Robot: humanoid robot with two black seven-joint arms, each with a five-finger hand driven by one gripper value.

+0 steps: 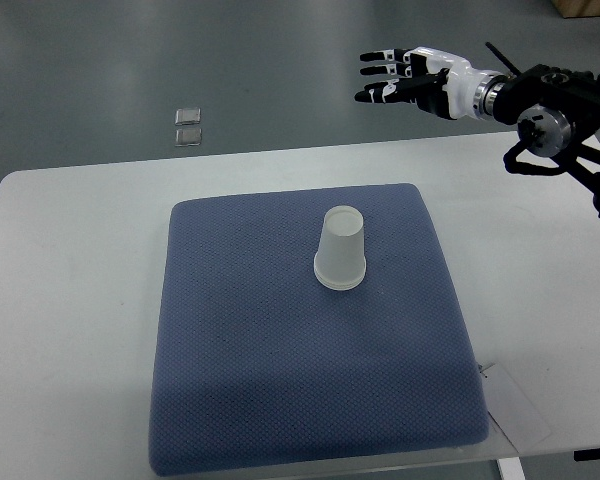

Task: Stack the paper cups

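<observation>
— Hand first: where is it, and what are the fingers doing?

— Mine is the right hand (400,75), in the upper right of the frame, its arm coming in from the right edge. It hangs beyond the far edge of the worktop (70,260), over the grey floor (230,60), with the fingers stretched out flat toward the left and nothing in them.

— And the paper cups?

— One white paper cup stack (341,250) stands mouth down, a little above the middle of the frame. I cannot tell how many cups are nested in it. It is well apart from my hand.

— What is under it?

— A blue cushion pad (280,380) covering the middle of the white worktop. Two small square tiles (189,125) lie on the floor at upper left.
</observation>
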